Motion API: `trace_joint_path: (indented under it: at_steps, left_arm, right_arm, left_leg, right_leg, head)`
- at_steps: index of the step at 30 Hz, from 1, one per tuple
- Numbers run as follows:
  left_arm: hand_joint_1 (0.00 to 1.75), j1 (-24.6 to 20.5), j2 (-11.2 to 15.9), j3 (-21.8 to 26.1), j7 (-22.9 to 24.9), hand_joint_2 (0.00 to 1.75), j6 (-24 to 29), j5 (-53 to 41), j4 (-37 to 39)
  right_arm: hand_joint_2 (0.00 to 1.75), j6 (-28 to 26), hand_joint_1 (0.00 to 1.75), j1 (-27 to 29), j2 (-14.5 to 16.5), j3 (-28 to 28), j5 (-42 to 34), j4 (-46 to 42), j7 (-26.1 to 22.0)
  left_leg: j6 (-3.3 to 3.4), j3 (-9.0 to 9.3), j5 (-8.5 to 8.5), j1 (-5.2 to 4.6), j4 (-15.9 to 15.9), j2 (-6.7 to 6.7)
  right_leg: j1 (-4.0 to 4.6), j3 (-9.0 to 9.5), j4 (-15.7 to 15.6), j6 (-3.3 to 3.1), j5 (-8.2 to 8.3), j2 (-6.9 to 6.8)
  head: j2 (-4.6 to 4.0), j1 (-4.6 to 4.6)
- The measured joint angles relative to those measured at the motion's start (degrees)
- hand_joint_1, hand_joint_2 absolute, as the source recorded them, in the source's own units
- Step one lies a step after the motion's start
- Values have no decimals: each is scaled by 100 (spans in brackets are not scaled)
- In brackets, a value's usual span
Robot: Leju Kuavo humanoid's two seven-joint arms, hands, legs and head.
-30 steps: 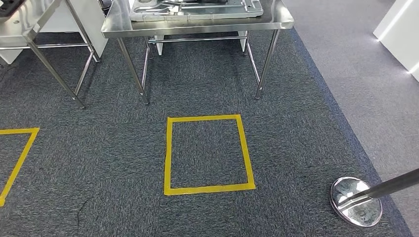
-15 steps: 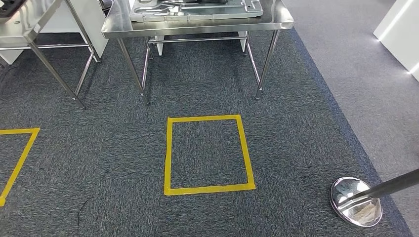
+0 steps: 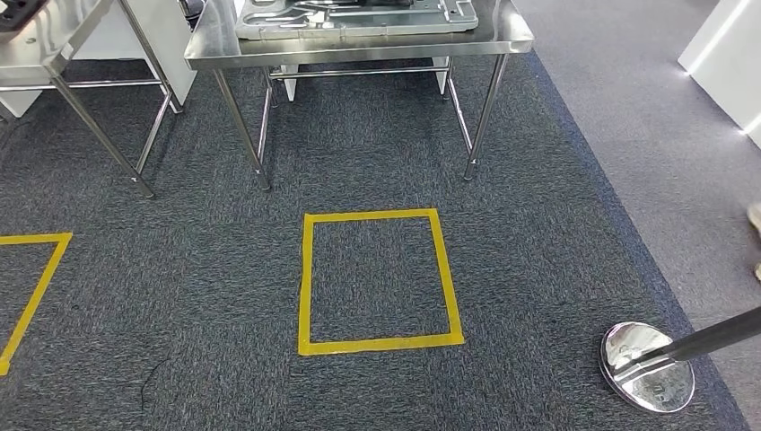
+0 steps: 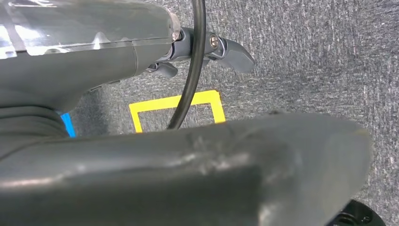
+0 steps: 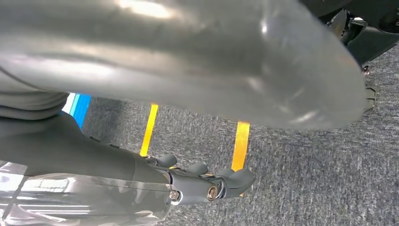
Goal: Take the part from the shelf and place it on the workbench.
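Observation:
A grey moulded metal part (image 3: 354, 16) lies flat on a steel table (image 3: 359, 47) at the far side of the carpet, straight ahead. Both arms hang at my sides. In the left wrist view my left hand (image 4: 155, 56) hangs over the carpet with its fingers (image 4: 233, 54) stretched out and nothing in them. In the right wrist view my right hand (image 5: 141, 174) also hangs over the carpet, its fingers (image 5: 230, 181) loosely extended and holding nothing.
A yellow tape square (image 3: 377, 280) marks the carpet between me and the table. A second steel table (image 3: 54, 40) stands at the far left, with another tape mark (image 3: 31, 287) before it. A barrier post base (image 3: 648, 366) sits near right. A person's shoe (image 3: 755, 220) shows at the right edge.
A person's shoe has come into the right edge of the head view. The table, the part and the tape marks stand as before.

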Motion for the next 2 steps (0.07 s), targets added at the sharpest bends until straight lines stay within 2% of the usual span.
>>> trace_joint_path:
  at_steps: [2]
  left_arm:
    - [0, 0, -1, 0, 0, 0, 0, 0, 0]
  right_arm:
    - [0, 0, 0, 0, 1, -1, 0, 0, 0]
  left_leg:
    - [0, 0, 0, 0, 0, 0]
  right_leg:
    - [0, 0, 0, 0, 0, 0]
  head:
    - [0, 0]
